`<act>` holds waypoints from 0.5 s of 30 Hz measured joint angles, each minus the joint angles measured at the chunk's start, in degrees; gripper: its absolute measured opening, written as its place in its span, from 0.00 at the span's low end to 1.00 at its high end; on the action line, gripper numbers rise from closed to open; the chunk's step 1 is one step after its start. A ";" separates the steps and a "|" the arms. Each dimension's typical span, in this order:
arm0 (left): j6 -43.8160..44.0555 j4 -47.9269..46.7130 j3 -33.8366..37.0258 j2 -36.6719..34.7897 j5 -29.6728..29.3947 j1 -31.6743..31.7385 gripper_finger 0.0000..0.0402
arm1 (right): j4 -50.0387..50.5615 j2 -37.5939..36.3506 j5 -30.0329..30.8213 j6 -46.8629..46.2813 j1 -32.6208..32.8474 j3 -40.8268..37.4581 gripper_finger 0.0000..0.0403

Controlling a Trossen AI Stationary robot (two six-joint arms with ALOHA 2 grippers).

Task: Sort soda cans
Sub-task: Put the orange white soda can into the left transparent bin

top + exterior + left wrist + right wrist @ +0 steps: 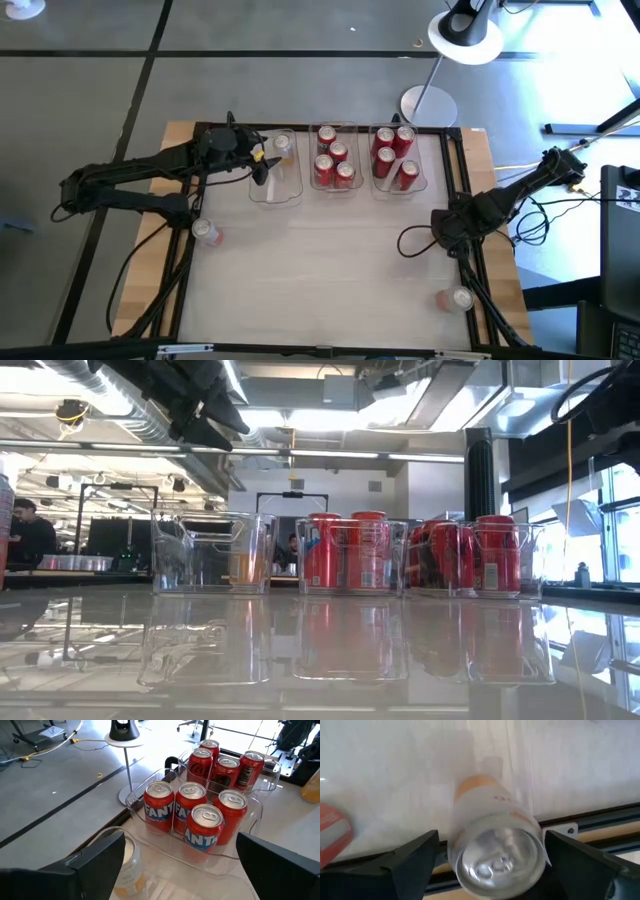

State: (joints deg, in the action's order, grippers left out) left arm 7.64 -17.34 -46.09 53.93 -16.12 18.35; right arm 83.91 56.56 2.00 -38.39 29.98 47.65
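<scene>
Red Fanta cans w/ silver tops fill mid bin; both grippers' fingers spread wide, holding nothing.

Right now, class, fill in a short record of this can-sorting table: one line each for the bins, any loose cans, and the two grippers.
left bin: one pale can inside
middle bin: four red cans, upright
right bin: four red cans
loose cans: one at the table's left edge, two at the right edge
left gripper: open, above the left bin beside the pale can
right gripper: open, above the table's right side, facing a pale can standing upright
</scene>
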 joint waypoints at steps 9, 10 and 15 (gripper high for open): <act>2.46 -0.09 0.00 0.00 0.02 0.00 0.91 | -3.31 3.68 0.28 0.29 0.00 -1.36 0.90; 2.46 -0.09 0.00 0.00 0.02 0.00 0.91 | -3.33 4.19 0.24 0.33 0.00 -1.36 0.90; 2.98 -0.11 0.00 0.00 0.02 0.00 0.91 | -2.86 7.22 -1.25 2.66 -0.01 -1.36 0.90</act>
State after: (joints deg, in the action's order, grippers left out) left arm 10.62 -17.45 -46.09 53.93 -16.10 18.35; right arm 81.04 63.78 0.75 -35.74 29.96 46.28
